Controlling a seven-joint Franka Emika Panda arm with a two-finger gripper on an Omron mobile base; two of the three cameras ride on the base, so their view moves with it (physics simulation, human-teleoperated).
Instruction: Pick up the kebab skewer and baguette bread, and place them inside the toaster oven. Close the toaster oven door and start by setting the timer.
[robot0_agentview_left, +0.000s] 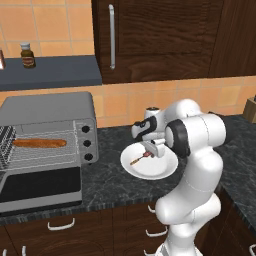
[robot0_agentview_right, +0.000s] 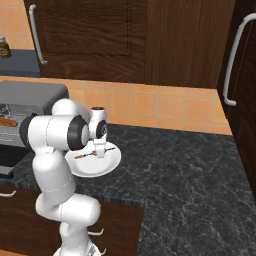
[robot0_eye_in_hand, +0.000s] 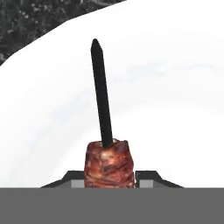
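Gripper (robot0_eye_in_hand: 109, 180) down over the white plate (robot0_agentview_left: 162, 170), the two dark finger tips (robot0_eye_in_hand: 146, 177) flanking a red-brown chunk of the kebab skewer (robot0_eye_in_hand: 101, 100) on either side and sitting against it; closed on the skewer, by the look of the hand view. Bare end of the stick running straight up and away from the chunk in that view, tapering to a point over the plate's white surface. From the left base view, skewer (robot0_agentview_left: 140, 159) lying flat on the plate, long axis slanting from the gripper (robot0_agentview_left: 151, 154) down toward the plate's near left rim. From the right base view, skewer (robot0_agentview_right: 84, 156) running roughly left to right across the plate (robot0_agentview_right: 107, 162) below the gripper (robot0_agentview_right: 99, 151).

Plate resting on a dark speckled stone counter (robot0_agentview_right: 190, 165), just right of the toaster oven (robot0_agentview_left: 55, 112). Toaster oven door (robot0_agentview_left: 42, 192) swung down and open. Baguette bread (robot0_agentview_left: 40, 143) lying lengthwise on the wire rack inside, long axis left to right. Three black knobs (robot0_agentview_left: 88, 143) on the oven's right side.

Orange tiled wall (robot0_agentview_right: 165, 107) behind the counter, dark wooden cabinets (robot0_agentview_left: 165, 35) above. Small jar (robot0_agentview_left: 27, 55) on a grey shelf (robot0_agentview_left: 55, 70) at upper left.
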